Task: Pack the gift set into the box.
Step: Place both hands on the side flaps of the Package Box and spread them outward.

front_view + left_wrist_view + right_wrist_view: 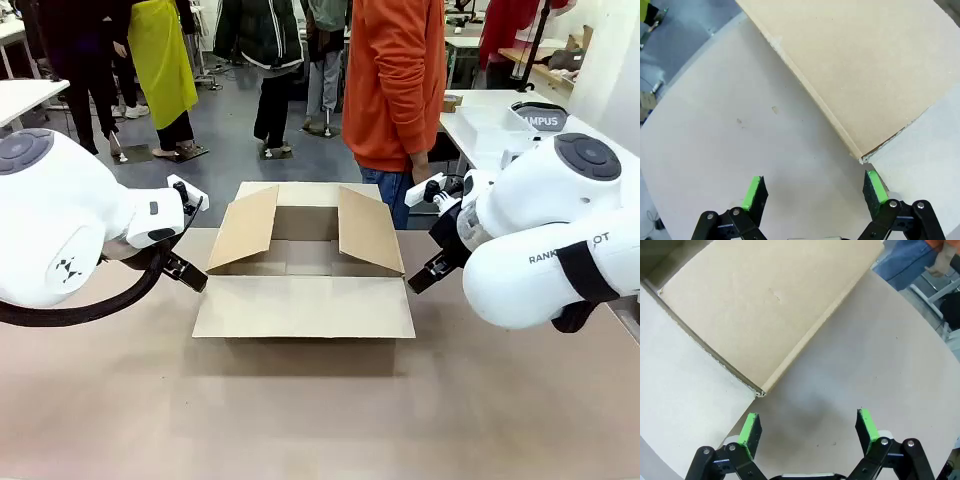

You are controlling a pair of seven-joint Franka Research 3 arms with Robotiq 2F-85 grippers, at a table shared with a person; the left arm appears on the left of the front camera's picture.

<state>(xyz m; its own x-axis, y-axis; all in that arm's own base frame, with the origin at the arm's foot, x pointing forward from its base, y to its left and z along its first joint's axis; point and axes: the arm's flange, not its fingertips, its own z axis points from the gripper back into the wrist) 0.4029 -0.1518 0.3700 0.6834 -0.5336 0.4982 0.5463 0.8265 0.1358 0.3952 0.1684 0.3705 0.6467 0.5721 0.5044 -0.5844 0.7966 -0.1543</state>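
Tabletop (300, 420) spreads pale brown nearest the camera; beyond it the box (305, 255) sits mid-table, near flap folded flat toward the robot, both side flaps raised at a slant; the left gripper (192, 274) hangs low at the box's 9 o'clock, the right gripper (425, 275) at its 3 o'clock, each wrist bent down toward a near corner; in both wrist views the fingers are spread wide with nothing between them, a flap corner lying just past the green pads (754, 192); a person in an orange top (395, 80) stands at 12 o'clock.
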